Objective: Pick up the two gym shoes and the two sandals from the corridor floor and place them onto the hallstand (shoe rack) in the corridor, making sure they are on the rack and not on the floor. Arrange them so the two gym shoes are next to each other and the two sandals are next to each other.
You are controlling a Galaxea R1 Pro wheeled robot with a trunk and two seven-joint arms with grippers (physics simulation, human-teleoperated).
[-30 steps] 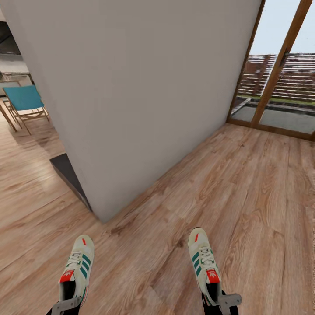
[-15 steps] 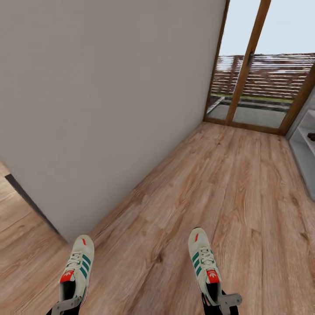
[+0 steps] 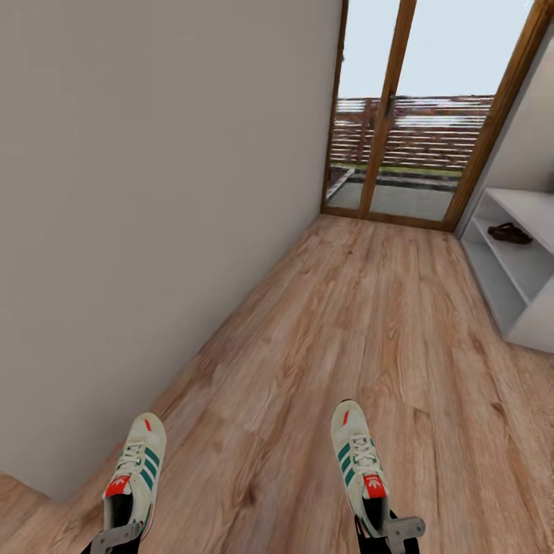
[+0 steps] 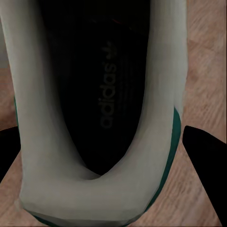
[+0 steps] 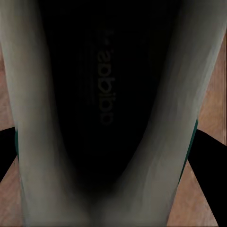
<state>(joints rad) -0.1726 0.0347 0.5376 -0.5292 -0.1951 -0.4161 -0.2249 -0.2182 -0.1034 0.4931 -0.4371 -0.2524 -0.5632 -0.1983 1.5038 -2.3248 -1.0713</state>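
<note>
Above the floor point(image 3: 323, 323), two gym shoes point(image 3: 136, 469), one per pincer.

A pale sneaker point(image 5: 38, 118) is seen from very close, its dark inside bearing a faint printed brand name. Two black fingertips point(image 5: 208, 165) flank the heel on either side, with wood-grain floor point(image 5: 210, 85) behind.

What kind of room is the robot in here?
Probably a home entry corridor: wood-plank floor, a plain wall on one side, glazed wooden doors at the end, and a grey shoe rack holding a sandal.
</note>
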